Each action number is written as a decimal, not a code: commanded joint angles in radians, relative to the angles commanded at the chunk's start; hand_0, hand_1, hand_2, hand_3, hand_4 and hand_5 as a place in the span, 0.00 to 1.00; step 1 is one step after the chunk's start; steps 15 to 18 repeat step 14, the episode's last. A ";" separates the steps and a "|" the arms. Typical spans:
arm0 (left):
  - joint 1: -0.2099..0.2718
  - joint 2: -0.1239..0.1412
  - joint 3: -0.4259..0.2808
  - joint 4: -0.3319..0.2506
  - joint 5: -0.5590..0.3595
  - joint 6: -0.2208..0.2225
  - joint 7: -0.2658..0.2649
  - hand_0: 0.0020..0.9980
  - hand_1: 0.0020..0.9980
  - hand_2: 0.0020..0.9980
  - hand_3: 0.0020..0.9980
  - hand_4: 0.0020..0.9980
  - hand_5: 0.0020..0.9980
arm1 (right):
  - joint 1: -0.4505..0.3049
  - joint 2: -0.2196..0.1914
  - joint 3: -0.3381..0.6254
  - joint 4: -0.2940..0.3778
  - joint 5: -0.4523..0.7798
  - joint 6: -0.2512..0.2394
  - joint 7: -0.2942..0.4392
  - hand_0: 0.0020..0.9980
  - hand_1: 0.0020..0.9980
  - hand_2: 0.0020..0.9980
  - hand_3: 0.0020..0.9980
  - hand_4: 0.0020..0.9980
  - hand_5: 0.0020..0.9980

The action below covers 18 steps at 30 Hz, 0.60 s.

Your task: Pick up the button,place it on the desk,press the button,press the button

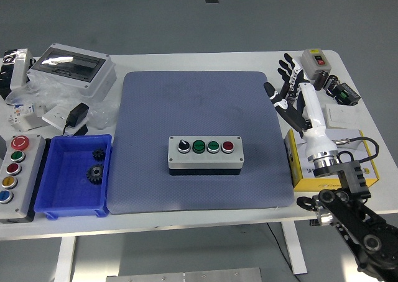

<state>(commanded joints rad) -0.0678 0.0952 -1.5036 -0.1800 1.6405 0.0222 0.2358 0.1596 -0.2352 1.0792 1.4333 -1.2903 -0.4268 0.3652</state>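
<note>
A grey button box (205, 154) lies in the middle of the blue-grey mat (199, 102). It carries a black knob, two green buttons and a red button (227, 146) in a row. My right hand (286, 89) is open with fingers spread, held above the mat's right edge, well up and to the right of the box. It holds nothing. My left arm is out of view.
A blue bin (73, 176) with gears sits left of the mat, beside a grey box of coloured buttons (13, 170). A clear-lidded enclosure (73, 68) stands at the back left. A yellow box (333, 164), a small switch box (316, 61) and black parts lie at the right.
</note>
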 joint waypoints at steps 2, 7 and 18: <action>0.001 -0.002 -0.001 0.000 0.002 -0.001 0.001 0.63 0.52 0.52 0.59 0.61 0.18 | -0.002 0.000 0.003 0.000 0.000 0.000 0.000 0.95 0.91 0.96 1.00 0.94 0.72; -0.001 0.001 -0.003 0.000 0.000 0.000 -0.001 0.63 0.53 0.52 0.59 0.62 0.18 | -0.006 0.001 0.009 0.002 -0.002 -0.002 0.000 0.93 0.90 0.93 0.96 0.96 0.75; -0.001 0.001 -0.005 0.000 -0.001 0.001 0.001 0.63 0.54 0.52 0.59 0.62 0.18 | -0.007 0.002 0.014 0.010 -0.004 -0.003 0.003 0.92 0.89 0.92 0.92 0.96 0.75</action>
